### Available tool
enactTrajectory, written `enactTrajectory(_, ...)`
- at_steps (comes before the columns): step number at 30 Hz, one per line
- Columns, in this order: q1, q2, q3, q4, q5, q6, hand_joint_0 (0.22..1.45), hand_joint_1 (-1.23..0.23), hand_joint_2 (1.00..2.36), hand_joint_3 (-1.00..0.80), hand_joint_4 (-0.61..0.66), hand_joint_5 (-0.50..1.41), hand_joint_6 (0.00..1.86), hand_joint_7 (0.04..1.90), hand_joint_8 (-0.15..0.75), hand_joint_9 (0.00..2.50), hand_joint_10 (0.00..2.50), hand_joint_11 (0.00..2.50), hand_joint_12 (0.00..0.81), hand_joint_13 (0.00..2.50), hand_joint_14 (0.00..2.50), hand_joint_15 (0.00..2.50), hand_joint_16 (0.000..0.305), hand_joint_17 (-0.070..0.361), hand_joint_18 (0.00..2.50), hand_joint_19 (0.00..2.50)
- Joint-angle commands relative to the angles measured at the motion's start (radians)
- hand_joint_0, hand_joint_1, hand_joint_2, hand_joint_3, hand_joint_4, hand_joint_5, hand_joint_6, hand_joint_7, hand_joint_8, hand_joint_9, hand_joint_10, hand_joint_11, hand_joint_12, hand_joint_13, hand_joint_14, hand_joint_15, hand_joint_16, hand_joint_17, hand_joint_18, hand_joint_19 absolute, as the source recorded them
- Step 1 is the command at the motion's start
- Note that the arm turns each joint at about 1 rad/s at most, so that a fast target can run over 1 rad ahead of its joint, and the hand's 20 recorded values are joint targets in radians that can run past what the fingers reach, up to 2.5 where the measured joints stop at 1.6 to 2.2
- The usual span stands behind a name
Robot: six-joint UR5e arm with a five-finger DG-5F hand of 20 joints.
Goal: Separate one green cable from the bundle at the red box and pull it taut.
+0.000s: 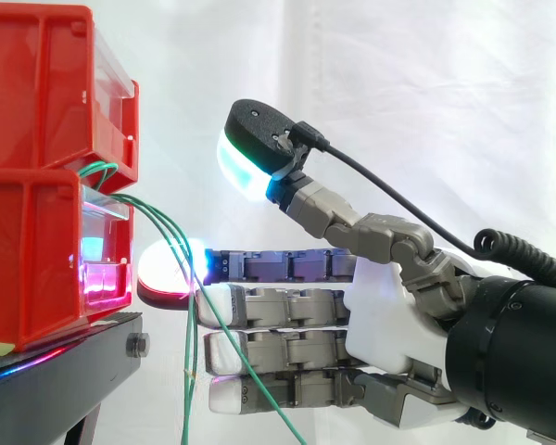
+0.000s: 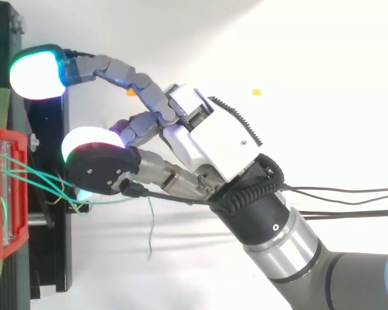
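Side view: the hand (image 1: 389, 311) reaches in flat, fingers straight and thumb raised, spread open toward green cables (image 1: 163, 222) drooping from the red box (image 1: 37, 269), probably to isolate one.

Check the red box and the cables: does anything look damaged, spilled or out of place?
Nothing looks damaged or spilled. The green cables hang slack from the front of the lower red box and cross in front of the open hand's straight fingers. None is separated or pulled taut yet.
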Motion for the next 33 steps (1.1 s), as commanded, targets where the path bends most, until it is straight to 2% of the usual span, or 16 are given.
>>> enactTrajectory(1,0.000,0.000,0.001,0.000,0.000,0.000,0.43,-0.49,1.00,-0.50,0.19,-0.28,0.50,0.57,0.404,1.57,0.02,0.50,0.462,1.51,0.02,0.67,0.081,0.183,1.17,0.58)
enactTrajectory(8,0.004,0.000,0.000,0.000,0.005,0.003,0.42,-0.49,1.00,-0.50,0.19,-0.28,0.50,0.57,0.431,1.38,0.01,0.26,0.478,1.35,0.02,0.49,0.084,0.189,1.16,0.57)
enactTrajectory(12,0.004,0.000,0.000,0.000,0.005,0.003,0.42,-0.49,1.00,-0.50,0.18,-0.28,0.50,0.58,0.402,1.32,0.01,0.33,0.474,1.31,0.02,0.51,0.085,0.192,1.15,0.58)
enactTrajectory(13,0.004,0.000,0.000,0.000,0.005,0.003,0.42,-0.49,1.00,-0.50,0.16,-0.28,0.50,0.58,0.351,1.28,0.02,0.52,0.449,1.23,0.02,0.61,0.087,0.196,1.13,0.60)
enactTrajectory(15,-0.006,0.000,-0.015,0.000,0.011,0.003,0.42,-0.49,1.00,-0.50,0.15,-0.28,0.50,0.59,0.338,1.23,0.02,0.63,0.437,1.18,0.02,0.65,0.087,0.197,1.10,0.61)
enactTrajectory(17,-0.007,0.000,-0.026,0.000,0.015,0.006,0.42,-0.49,1.00,-0.50,0.14,-0.28,0.50,0.59,0.330,1.18,0.02,0.71,0.431,1.08,0.02,0.68,0.087,0.195,1.05,0.62)
enactTrajectory(20,-0.023,0.000,-0.060,0.000,0.018,0.046,0.42,-0.49,1.00,-0.50,0.13,-0.28,0.50,0.59,0.331,1.07,0.02,0.73,0.423,0.93,0.02,0.66,0.086,0.193,0.98,0.62)
enactTrajectory(25,-0.032,0.000,-0.068,0.000,0.012,0.052,0.42,-0.49,1.00,-0.50,0.12,-0.29,0.50,0.60,0.331,0.94,0.02,0.73,0.413,0.77,0.02,0.63,0.083,0.188,0.90,0.64)
enactTrajectory(29,-0.038,0.000,-0.069,0.000,0.011,0.052,0.41,-0.48,1.00,-0.50,0.11,-0.29,0.50,0.60,0.338,0.88,0.02,0.72,0.409,0.75,0.02,0.63,0.083,0.187,0.88,0.64)
enactTrajectory(33,-0.047,0.000,-0.069,-0.004,0.011,0.055,0.41,-0.49,1.00,-0.50,0.12,-0.29,0.50,0.60,0.360,0.88,0.02,0.58,0.421,0.82,0.02,0.59,0.085,0.190,0.94,0.63)
